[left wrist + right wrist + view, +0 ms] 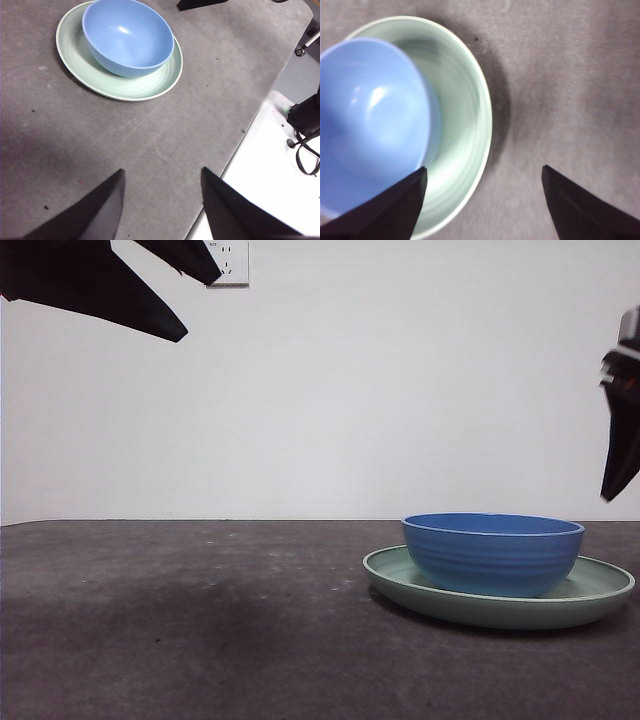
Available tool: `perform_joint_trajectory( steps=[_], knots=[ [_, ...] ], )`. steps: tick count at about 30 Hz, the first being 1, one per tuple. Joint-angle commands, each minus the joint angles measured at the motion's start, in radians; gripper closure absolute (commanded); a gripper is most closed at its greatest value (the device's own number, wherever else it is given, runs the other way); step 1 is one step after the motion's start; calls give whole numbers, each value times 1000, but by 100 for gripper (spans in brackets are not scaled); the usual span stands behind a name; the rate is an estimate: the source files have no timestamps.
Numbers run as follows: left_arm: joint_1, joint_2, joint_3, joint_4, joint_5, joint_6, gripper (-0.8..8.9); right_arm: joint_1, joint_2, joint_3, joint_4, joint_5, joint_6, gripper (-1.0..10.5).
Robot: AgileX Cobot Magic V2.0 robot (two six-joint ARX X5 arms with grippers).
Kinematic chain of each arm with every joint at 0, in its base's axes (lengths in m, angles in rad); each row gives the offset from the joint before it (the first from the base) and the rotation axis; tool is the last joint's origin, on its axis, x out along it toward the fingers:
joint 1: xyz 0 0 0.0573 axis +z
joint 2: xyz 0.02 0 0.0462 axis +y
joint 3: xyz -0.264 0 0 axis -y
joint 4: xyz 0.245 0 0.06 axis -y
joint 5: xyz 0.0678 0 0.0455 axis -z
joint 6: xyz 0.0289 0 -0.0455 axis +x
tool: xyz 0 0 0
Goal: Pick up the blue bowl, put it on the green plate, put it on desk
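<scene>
The blue bowl [493, 553] sits inside the green plate [600, 592], off-centre toward one side of the rim, and the plate rests flat on the grey surface [180, 620]. The right claw [482, 200] hangs above the plate's edge with jaws apart and empty. The left claw [160, 200] waits well away, jaws also apart and empty.

Risks from this position:
- Glossy glaze: a jaw closing on the bowl's rim may slip.
- Off-centre bowl: a descending jaw may strike the plate rim and shift both pieces.
- Lifting the plate unevenly may slide the bowl outward.
</scene>
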Motion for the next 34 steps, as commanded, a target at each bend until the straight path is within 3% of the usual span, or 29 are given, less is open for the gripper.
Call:
perform_joint_trajectory(
  steps=[1,16,21,26,29,34],
  knots=[
    [-6,6,8,8,5,-2,565,0,53,17,37,-27,3,643],
    [-6,6,8,8,5,-2,565,6,249,17,176,-69,4,752],
    [-6,6,8,8,4,-2,565,6,268,17,190,-69,4,837],
    [-6,6,8,9,4,-2,565,6,269,17,196,-68,4,850],
    [-6,6,8,9,4,-2,565,6,269,17,199,-68,4,929],
    [-6,6,8,8,4,-2,565,6,269,17,202,-68,5,934]
  ],
)
